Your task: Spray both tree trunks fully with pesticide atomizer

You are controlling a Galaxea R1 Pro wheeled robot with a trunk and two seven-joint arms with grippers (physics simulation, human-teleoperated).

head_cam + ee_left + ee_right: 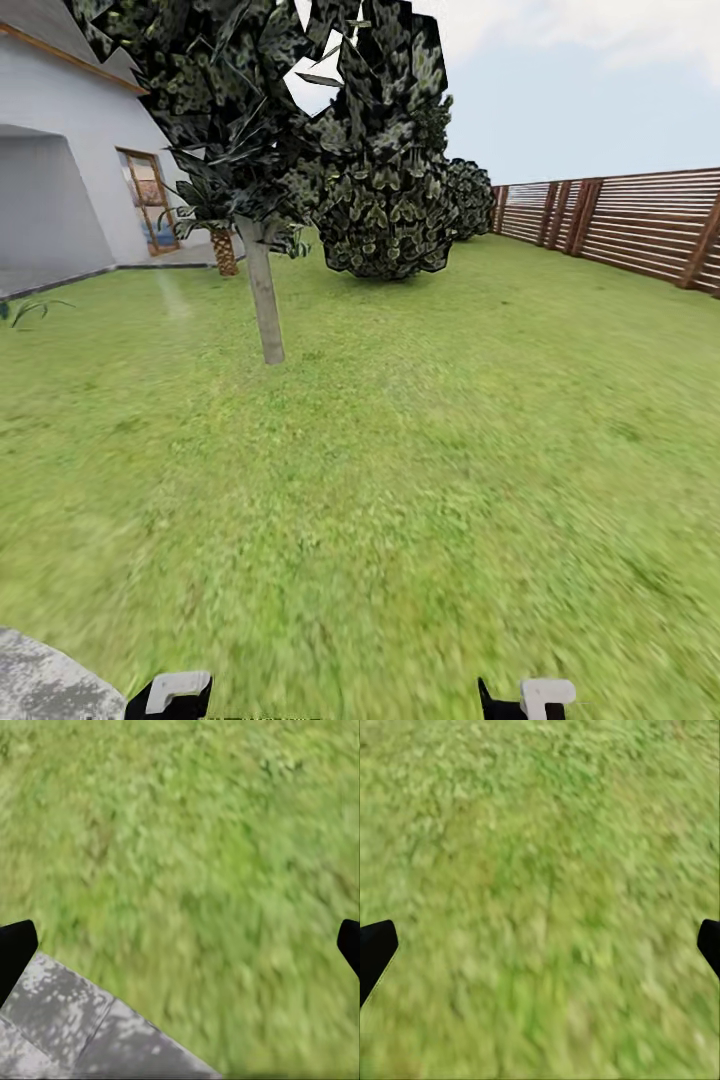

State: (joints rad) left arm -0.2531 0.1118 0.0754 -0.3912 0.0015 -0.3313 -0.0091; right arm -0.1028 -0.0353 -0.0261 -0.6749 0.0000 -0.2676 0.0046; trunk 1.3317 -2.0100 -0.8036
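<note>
I stand on the garden's green lawn [400, 450]. One tree [250, 90] with a dark leafy crown rises ahead on the left; its pale grey-brown trunk [265, 305] is bare, slightly leaning and several metres away. The pesticide atomizer is out of view. My left gripper [180, 945] hangs open over grass and the edge of a grey paving slab, with nothing between its black fingertips [15, 952]. My right gripper [540, 945] is also open and empty over grass. Both arms' ends peek in at the head view's lower edge, the left arm [170, 695] and the right arm [530, 697].
A white house [70, 170] with a door stands at the back left, a small scaly palm [224, 250] beside it. Dark leafy bushes [390, 220] sit behind the tree. A brown slat fence [640, 225] runs along the right. Grey paving [45, 685] lies by my left side.
</note>
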